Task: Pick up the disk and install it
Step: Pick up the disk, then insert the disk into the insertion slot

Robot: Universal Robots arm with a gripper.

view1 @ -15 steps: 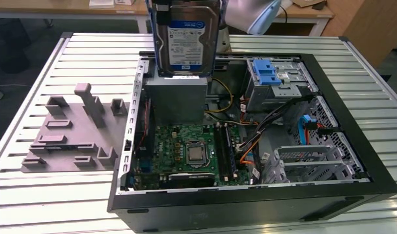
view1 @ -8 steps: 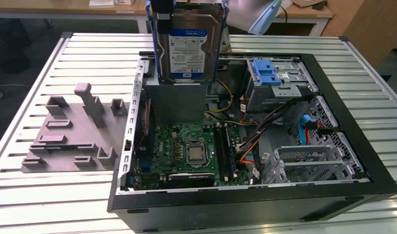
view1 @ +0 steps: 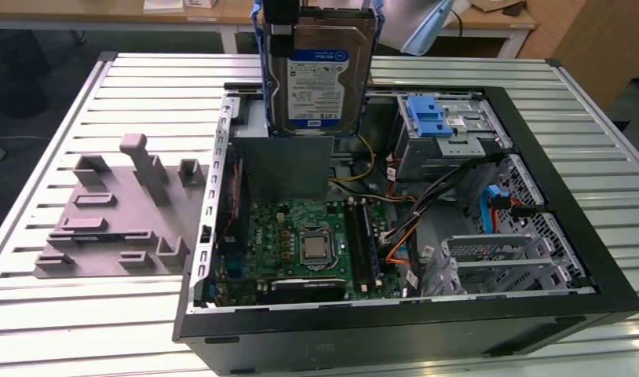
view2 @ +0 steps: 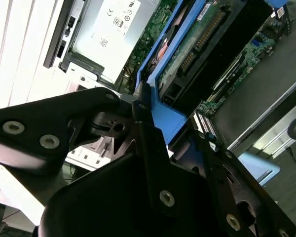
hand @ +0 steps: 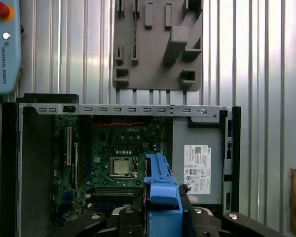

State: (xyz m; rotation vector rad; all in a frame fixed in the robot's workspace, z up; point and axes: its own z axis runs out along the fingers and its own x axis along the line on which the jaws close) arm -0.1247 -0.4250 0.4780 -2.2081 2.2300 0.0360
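Jaws clamped on the disk [view1: 317,75], held upright over the open case [view1: 403,334]. Risk: thin edge grip, so it could tilt and snag cables [view1: 476,184] before reaching the drive cage [view1: 445,126].

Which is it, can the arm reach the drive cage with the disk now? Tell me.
Probably yes: the claw holds the disk above the open case, and the drive cage lies uncovered.

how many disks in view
1: the disk is held upright in the gripper, above the open case. Another may be hidden in the drive cage.
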